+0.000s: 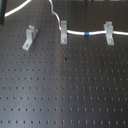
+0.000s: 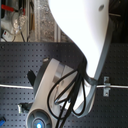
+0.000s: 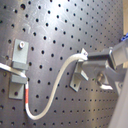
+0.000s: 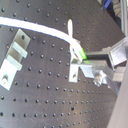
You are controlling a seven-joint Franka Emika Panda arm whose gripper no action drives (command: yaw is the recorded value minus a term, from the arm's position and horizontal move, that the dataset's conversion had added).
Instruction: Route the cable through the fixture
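Cable in the jaws, slanted fork unfilled

In the first wrist view the gripper (image 3: 86,56) looks clenched on the cable (image 3: 55,82). Carry the slack over, then lower it squarely into the fixture (image 1: 29,37), whose fork sits empty; the cable lies in two upright brackets (image 1: 64,33) beyond.

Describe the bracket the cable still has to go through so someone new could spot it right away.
On the black perforated board, three grey brackets stand in a row in the first exterior view. The fixture is the one at the first exterior view's left. Unlike the middle bracket and right bracket, it is turned slantwise and the white cable does not reach it.
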